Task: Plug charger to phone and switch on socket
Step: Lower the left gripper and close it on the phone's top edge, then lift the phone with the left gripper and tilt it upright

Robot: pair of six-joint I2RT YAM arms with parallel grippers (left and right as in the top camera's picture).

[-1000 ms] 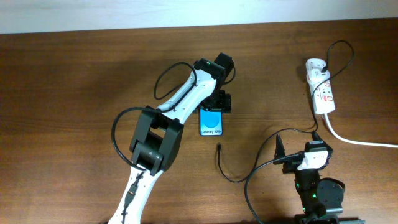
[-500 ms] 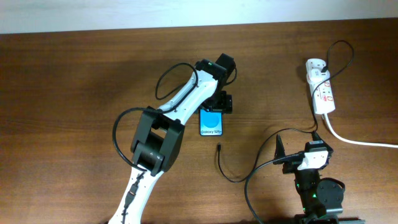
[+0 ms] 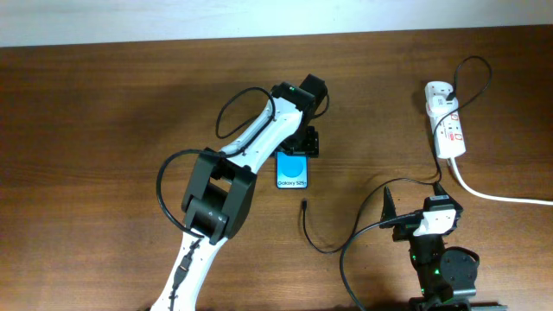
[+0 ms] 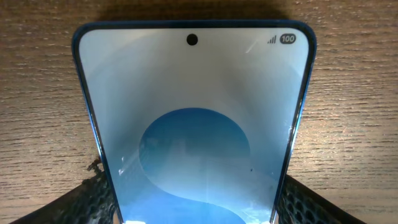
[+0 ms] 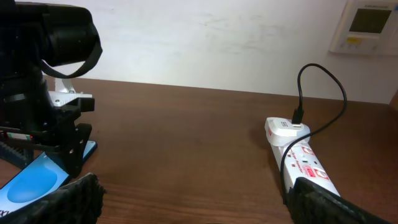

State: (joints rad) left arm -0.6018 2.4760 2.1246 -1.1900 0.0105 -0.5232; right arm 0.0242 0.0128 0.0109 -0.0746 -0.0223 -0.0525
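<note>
Left tool is clamped on the middle of the phone, pads on both long edges. Phone lies flat mid-tabletop. Right tool is wide open and empty, near right. Charger tip sits just near of the phone. Socket is far right.

Blue-edged phone, its screen pale white around a blue disc, on a dark brown wood-grain table. The socket is white with red marks, the charger black. The left arm is white and black; the left gripper has black mesh-textured pads.
</note>
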